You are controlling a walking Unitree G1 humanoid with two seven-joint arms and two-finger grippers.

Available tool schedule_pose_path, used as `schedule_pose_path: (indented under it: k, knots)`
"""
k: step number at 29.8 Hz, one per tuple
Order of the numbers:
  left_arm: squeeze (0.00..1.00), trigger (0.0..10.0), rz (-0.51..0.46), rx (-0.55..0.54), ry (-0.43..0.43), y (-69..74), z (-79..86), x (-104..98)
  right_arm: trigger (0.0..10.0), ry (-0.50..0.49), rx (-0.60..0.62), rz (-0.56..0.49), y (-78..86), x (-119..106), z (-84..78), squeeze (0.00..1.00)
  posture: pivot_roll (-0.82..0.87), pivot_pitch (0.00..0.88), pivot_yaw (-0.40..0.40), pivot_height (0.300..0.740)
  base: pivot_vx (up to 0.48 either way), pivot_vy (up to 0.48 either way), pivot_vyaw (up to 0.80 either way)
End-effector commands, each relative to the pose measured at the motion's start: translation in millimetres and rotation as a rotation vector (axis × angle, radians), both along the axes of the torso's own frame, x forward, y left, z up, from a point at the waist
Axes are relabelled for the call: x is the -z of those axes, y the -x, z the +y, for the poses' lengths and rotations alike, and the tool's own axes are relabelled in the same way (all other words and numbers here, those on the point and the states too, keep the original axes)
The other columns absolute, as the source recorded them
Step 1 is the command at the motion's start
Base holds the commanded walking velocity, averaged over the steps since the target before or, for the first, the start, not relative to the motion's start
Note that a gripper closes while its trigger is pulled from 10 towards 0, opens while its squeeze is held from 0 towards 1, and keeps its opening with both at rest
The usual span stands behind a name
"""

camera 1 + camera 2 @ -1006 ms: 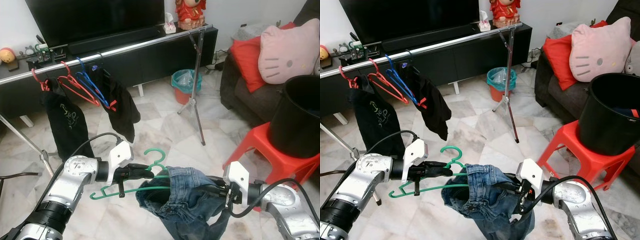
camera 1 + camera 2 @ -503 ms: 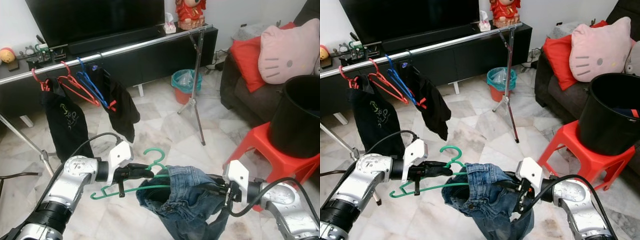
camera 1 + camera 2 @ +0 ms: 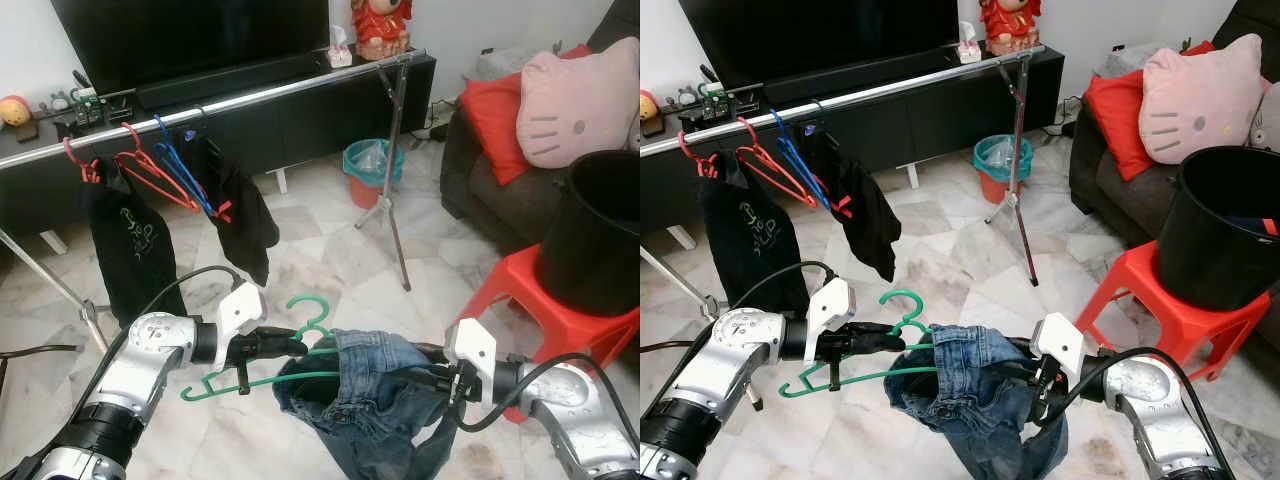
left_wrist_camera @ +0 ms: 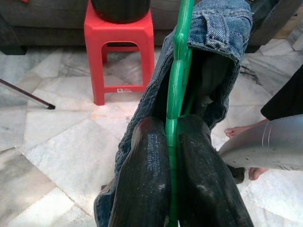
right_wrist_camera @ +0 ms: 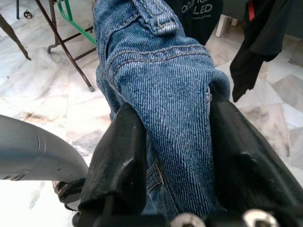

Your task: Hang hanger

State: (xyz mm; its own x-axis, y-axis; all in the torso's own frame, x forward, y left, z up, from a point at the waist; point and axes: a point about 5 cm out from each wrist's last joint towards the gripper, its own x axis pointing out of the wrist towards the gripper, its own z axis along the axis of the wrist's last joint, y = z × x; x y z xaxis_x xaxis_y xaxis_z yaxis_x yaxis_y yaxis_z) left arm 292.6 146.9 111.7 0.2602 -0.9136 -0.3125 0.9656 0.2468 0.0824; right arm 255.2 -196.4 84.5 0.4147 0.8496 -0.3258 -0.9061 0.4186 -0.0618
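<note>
- Jeans drape over one green hanger, hiding its right half.
- Left end effector pinches the hanger.
- Right end effector is open around the jeans.

black bucket cut off, hanger partly under jeans

You can read very little here. In the right wrist view, the black garment hanging behind the jeans carries pale lettering whose second line reads "LED"; the line above it is cut off by the denim and you cannot make it out. In the eye views the same garment shows a pale green print too small to read. A small white label on the red stool is too blurred to read.
</note>
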Motion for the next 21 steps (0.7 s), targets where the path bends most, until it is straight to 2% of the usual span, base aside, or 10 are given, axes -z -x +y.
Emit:
schedule_pose_path:
  k: [1,21]
  knots:
    - [0.0,0.0,-0.043,-0.054,0.038,-6.9,3.6,-10.0,10.0,-0.037,-0.045,-0.03,-2.7,-8.3,8.7,1.0,0.07,0.019,0.097,0.74,0.0,0.0,0.0]
    - [0.0,0.0,-0.044,-0.064,0.059,-7.2,1.6,-8.9,10.0,-0.026,-0.032,-0.049,-4.9,-11.5,4.4,1.0,0.06,0.019,0.096,0.74,0.0,0.0,0.0]
